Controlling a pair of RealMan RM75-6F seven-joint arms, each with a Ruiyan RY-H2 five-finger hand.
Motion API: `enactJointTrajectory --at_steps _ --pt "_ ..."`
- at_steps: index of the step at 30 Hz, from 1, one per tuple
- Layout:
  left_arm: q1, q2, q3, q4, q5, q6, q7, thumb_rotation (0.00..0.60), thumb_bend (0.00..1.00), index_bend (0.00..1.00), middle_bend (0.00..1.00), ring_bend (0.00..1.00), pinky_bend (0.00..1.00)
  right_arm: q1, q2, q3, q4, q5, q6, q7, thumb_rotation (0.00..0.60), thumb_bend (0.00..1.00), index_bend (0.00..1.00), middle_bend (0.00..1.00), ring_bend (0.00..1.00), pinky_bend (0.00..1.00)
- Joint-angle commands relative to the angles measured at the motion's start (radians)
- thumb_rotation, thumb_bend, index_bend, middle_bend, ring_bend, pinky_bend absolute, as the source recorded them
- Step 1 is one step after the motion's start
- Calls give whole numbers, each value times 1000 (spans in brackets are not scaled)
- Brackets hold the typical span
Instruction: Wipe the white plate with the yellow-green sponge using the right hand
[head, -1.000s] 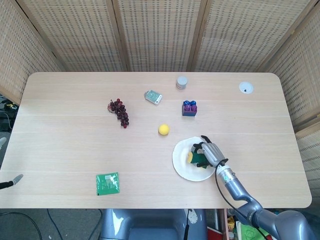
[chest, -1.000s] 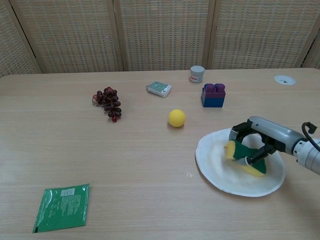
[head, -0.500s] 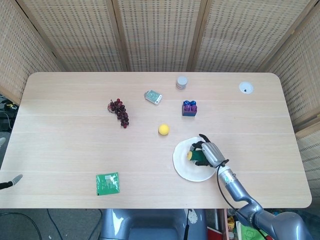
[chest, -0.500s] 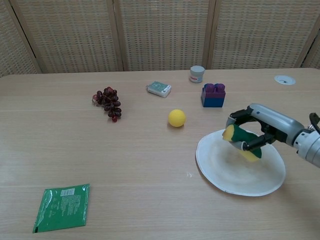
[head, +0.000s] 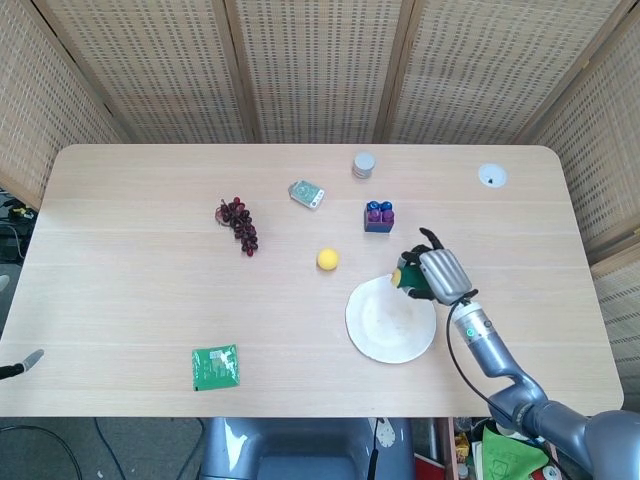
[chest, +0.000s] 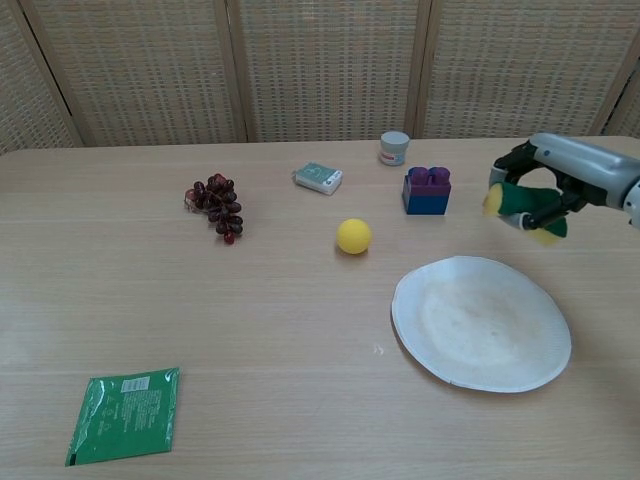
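Now white plate (chest: 482, 325) bare; right hand (chest: 545, 182) holds sponge (chest: 522, 206) above.

Plate (chest: 480, 325) white; sponge (chest: 522, 206) yellow-green; ball (chest: 353, 236) yellow; packet (chest: 123, 414) green.

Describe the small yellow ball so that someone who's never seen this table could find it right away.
Start at the white plate near the table's front right. Just beyond its far left edge sits the yellow ball, alone on bare wood. It is the only plain round thing; the block behind it is blue and purple, and the grapes are a dark bunch.
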Motion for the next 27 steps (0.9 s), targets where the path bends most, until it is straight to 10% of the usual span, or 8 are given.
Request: enactJointTrajectory --at_steps 1,8,17,27 --pt "-1 -1 0 -2 -1 -2 3 600 0 0 0 0 0 14 53 9 -10 99 -164 -87 600 312 407 316 208 10" --pt "-2 -1 2 -5 -1 -5 9 600 0 0 0 0 0 19 69 15 -36 160 -250 -125 600 74 125 13 0 0" --pt "0 3 4 -4 3 -2 0 600 0 0 0 0 0 -9 161 24 -217 143 -175 -158 600 35 25 0 0 0" --pt "14 -8 11 8 35 36 13 600 0 0 0 0 0 -212 343 -51 -429 -65 257 -155 600 0 19 0 0 0"
